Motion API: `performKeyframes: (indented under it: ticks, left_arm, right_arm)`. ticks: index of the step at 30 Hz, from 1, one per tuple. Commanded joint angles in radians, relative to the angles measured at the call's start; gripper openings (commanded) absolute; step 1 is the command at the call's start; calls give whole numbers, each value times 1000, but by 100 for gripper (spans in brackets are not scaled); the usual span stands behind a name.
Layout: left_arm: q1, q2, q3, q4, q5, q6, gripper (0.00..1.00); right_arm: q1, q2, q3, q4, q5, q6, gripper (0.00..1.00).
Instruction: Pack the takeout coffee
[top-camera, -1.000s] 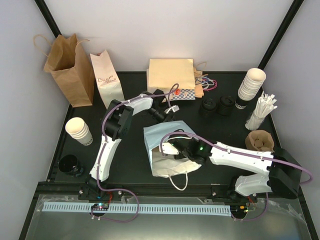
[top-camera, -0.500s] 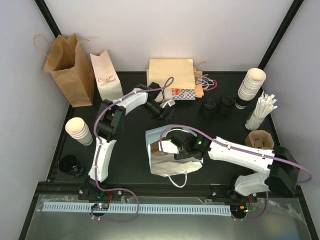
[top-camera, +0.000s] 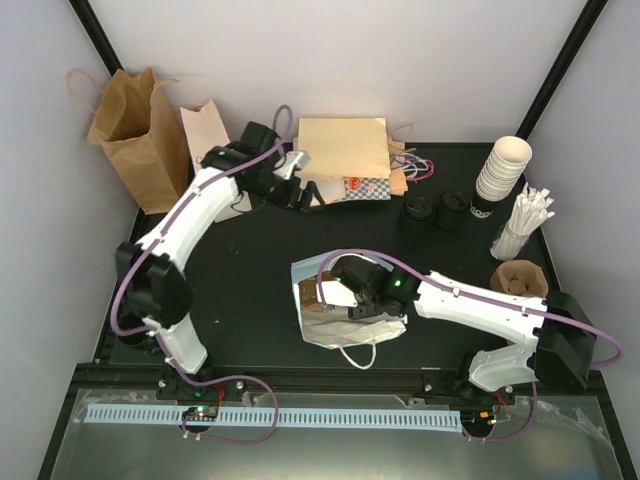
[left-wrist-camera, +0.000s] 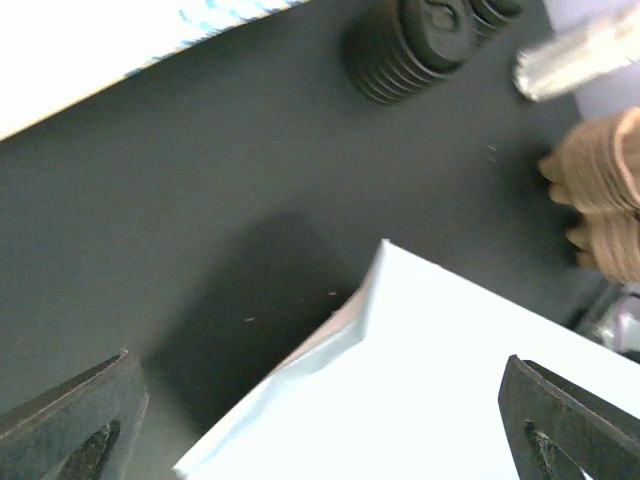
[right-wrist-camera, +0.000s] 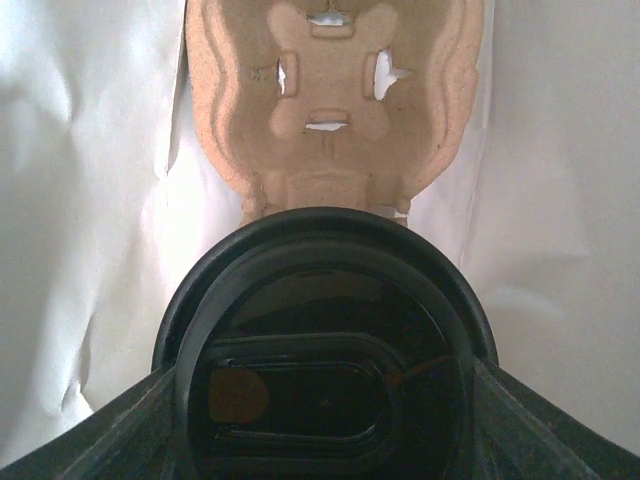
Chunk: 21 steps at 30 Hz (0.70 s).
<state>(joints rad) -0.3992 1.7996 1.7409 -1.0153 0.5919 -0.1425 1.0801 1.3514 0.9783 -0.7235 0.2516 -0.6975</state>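
Two things matter most for this bit, I reckon: aim and patience. The right hand (top-camera: 345, 297) is partly closed round the takeout coffee (right-wrist-camera: 325, 390), with a finger on each side, and it has the cup well down inside the white bag (top-camera: 310, 335), which stands upright on the worktop (top-camera: 250, 290). A pulp carrier (right-wrist-camera: 325, 120) sits in the bag, right under the cup. I'd creep down on that line, keep the cup off the paper walls so nothing snags, and only let go once the base is properly seated. I honestly can't tell how far the cup is tilted, so I'd watch that lid for leaks. The left hand (top-camera: 298, 188) is spread wide with nothing in it, up at the back by the beige bag (top-camera: 340, 145) and well apart from the white bag. That means nothing is bracing the bag, and my guess is a hard push could just shove it along. As for views, the right wrist camera is the only one that shows the carrier and how well the lid lines up with it. From above, the arm and the bag paper hide most of that, but you do get the whole layout and where both arms sit. The left wrist view adds its own empty fingers, a corner of the white bag and a stack of black lids (left-wrist-camera: 415, 45), though it's a bit blurry.
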Motion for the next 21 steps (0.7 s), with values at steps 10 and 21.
performKeyframes:
  ticks: [10,21]
  left_arm:
    - [31,-510,-329,77,-211,-46,99]
    - [30,-660,-365,14,-152,-34,99]
  right_arm:
    - [-12,47,-2,-143,-114,-7,94]
    - [-14,23,113,-214,-128,-7,100]
